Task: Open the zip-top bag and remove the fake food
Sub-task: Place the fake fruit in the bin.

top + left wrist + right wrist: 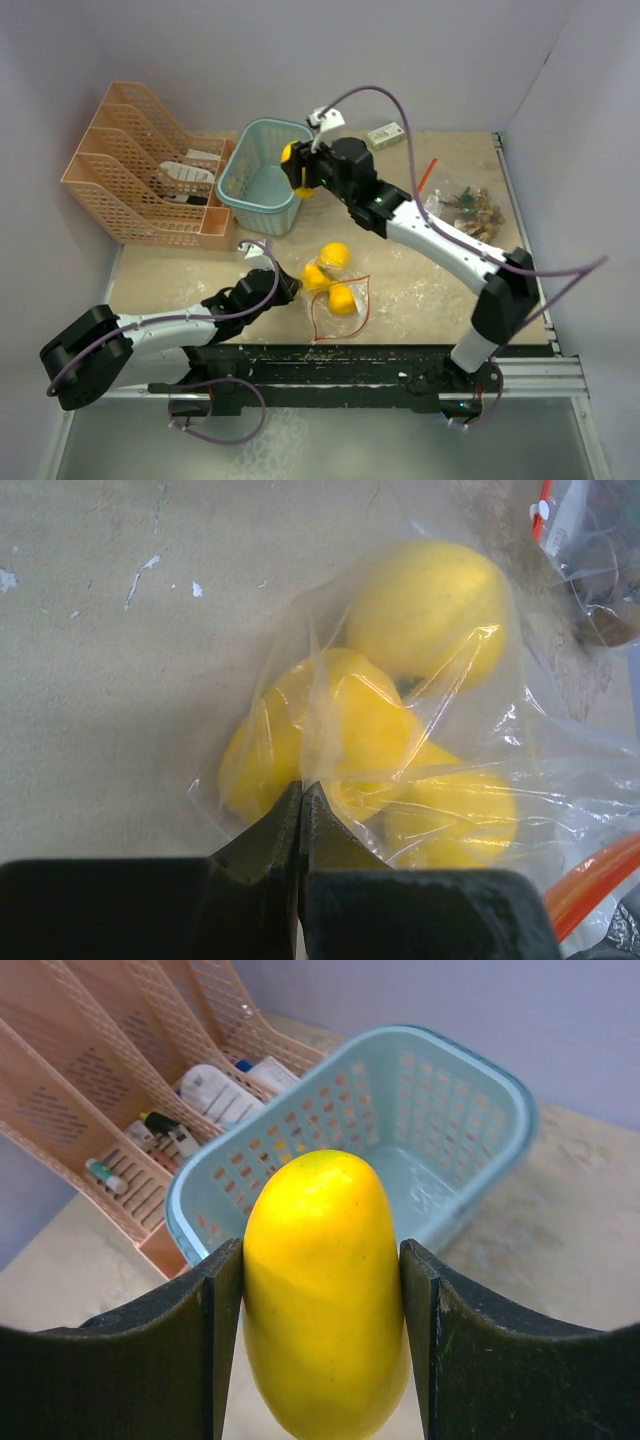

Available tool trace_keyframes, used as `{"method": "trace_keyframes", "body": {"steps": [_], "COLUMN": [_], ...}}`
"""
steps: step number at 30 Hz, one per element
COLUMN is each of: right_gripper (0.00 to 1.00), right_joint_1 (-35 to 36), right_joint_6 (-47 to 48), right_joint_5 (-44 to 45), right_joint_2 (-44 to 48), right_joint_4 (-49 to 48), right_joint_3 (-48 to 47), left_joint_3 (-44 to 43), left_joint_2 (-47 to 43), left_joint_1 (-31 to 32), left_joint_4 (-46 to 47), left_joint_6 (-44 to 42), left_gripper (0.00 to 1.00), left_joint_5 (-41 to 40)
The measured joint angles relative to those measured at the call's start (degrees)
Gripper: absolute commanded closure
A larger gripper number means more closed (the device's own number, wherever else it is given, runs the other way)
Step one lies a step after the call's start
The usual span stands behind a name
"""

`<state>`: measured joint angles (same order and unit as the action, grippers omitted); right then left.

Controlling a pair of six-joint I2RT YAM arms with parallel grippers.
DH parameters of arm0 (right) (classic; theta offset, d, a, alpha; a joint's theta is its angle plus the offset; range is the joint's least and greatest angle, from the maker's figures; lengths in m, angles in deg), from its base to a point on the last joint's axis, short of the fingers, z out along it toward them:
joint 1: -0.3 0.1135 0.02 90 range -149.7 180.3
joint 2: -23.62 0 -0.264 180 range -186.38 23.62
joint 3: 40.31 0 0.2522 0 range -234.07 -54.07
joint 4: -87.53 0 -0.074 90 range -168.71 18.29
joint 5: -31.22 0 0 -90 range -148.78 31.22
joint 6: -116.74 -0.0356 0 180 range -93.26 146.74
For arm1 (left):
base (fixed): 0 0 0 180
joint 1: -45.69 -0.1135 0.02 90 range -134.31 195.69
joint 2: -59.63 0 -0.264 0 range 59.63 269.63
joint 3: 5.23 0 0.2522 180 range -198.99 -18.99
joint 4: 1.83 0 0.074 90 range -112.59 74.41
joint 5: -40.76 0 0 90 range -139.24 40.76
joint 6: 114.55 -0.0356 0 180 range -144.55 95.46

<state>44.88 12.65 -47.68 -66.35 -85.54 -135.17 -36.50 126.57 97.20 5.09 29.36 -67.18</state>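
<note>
left claw (pixel 302 790): near edge of the table (pixel 180 280), jaws pressed together, pinching a fold of clear film at the bag's corner.
bag (pixel 325 318): clear zip-top with a red strip, lying flat in front of the arm bases, just right of the left claw; I cannot tell whether its mouth is open.
fruits (pixel 430 610): glossy yellow, bunched inside the bag and touching one another; three show from above.
right claw (pixel 320 1255): further back, spread part way and clamped on the two sides of one more yellow fruit.
held fruit (pixel 320 1300): out of the bag, off the table, at the right rim of the basket.
basket (pixel 500 1110): pale blue, perforated walls, left of centre.
rack (pixel 120 190): peach file rack left of the basket, touching it; small white and dark items lie in its slots.
second bag (pixel 440 205): clear, at the right side, well apart from the first.
grape cluster (pixel 480 215): brownish, inside the second bag with other small pieces too small to name.
box (pixel 385 133): white-green, at the far edge.
</note>
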Motion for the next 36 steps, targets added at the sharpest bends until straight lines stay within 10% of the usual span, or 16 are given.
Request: {"method": "trace_keyframes", "body": {"steps": [9,19,26,36], "right_gripper": [0.6,0.08,0.07,0.16], "right_joint_1": [0.1,0.1,0.1,0.1], "right_joint_6": [2.6,4.0,4.9,3.2], "right_joint_5": [-5.8,-5.8,-4.4,-3.3], "right_joint_2": [-23.6,-31.6,-25.8,7.7], "right_joint_4": [0.1,4.2,4.5,-3.8], "right_joint_3": [-22.6,-26.5,-25.6,1.1], "left_joint_3": [1.0,1.0,-1.0,-15.0], "left_joint_2": [-3.1,-3.3,-3.7,-3.3], "left_joint_1": [0.0,0.0,0.0,0.0], "left_joint_4": [-6.2,-10.9,-17.6,-27.6], "left_joint_6": [0.2,-0.2,-2.3,-6.8], "left_gripper": [1.0,0.99,0.86,0.71], "left_joint_5": [-0.1,-0.1,-0.1,-0.5]}}
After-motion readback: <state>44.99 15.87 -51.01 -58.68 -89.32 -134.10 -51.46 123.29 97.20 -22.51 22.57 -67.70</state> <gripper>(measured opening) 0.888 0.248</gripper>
